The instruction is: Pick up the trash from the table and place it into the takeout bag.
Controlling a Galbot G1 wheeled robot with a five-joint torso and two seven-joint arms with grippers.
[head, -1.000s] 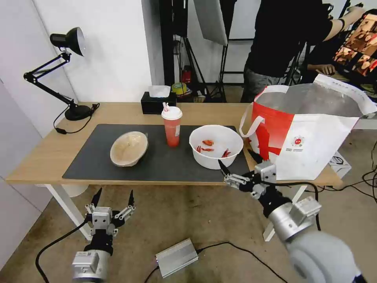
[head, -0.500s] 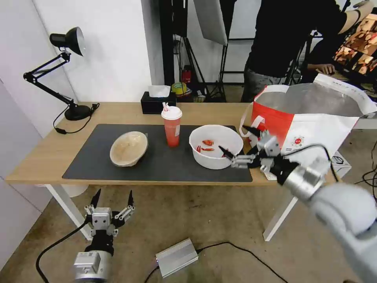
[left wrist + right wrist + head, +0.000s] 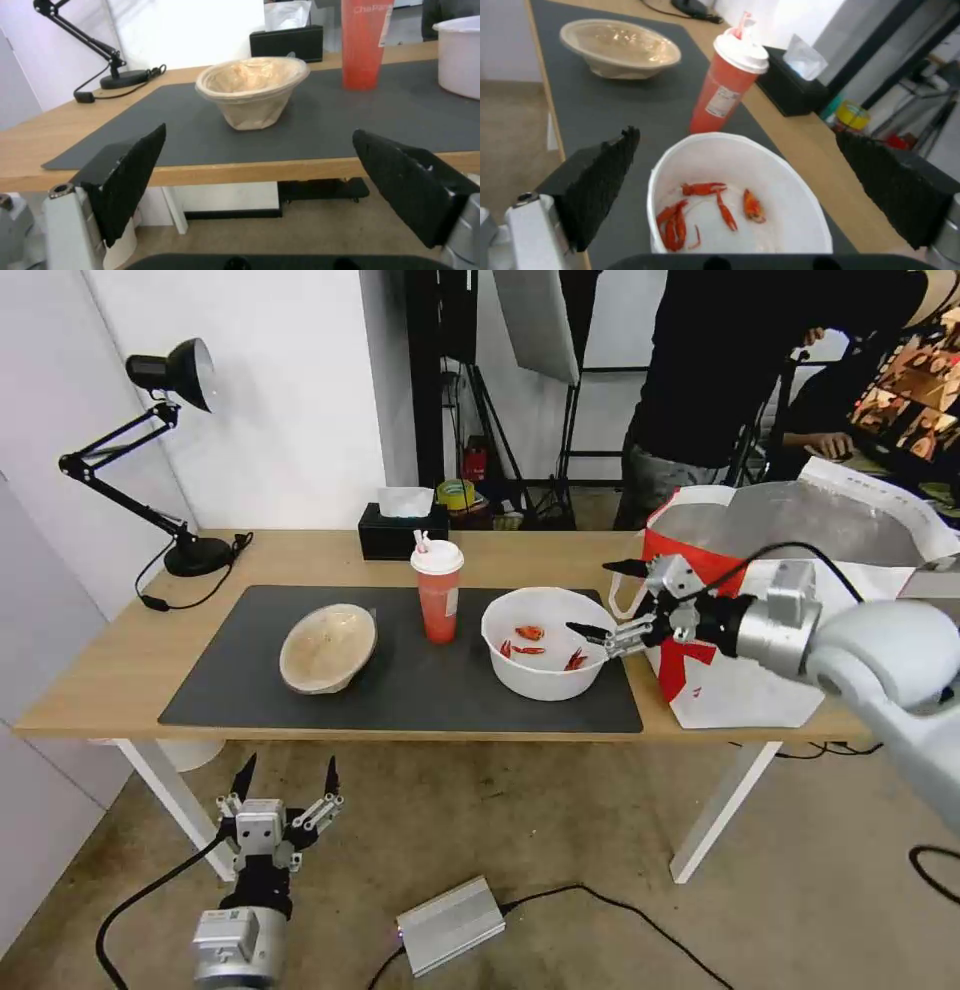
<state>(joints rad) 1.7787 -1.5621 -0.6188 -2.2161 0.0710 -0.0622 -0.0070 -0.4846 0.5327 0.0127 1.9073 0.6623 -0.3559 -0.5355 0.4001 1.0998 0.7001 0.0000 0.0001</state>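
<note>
The left gripper [image 3: 285,775] is held in front of the table [image 3: 100,670], a little above the height of its top, jaws spread wide and holding nothing; in the left wrist view its black fingers [image 3: 130,176] frame the table edge with the pulp bowl [image 3: 252,88] beyond. On the table lies a grey mat [image 3: 400,690] carrying the trash in a row: the pulp bowl [image 3: 328,647] toward the left, standing on its base with its opening facing up; the red cup [image 3: 438,590] with a white lid standing upright in the middle; and the white bowl [image 3: 550,642] with red scraps to the right. The right gripper [image 3: 605,600] reaches in from the right, level with the white bowl's right rim, jaws released and wide apart, gripping nothing; in the right wrist view the white bowl [image 3: 740,202] sits between its fingers [image 3: 600,180]. The bag [image 3: 800,600] stands open at the table's right end, just beside the mat, behind the right arm. Farther back, a tissue box [image 3: 403,528] and a lamp [image 3: 150,450] stand near the wall.
</note>
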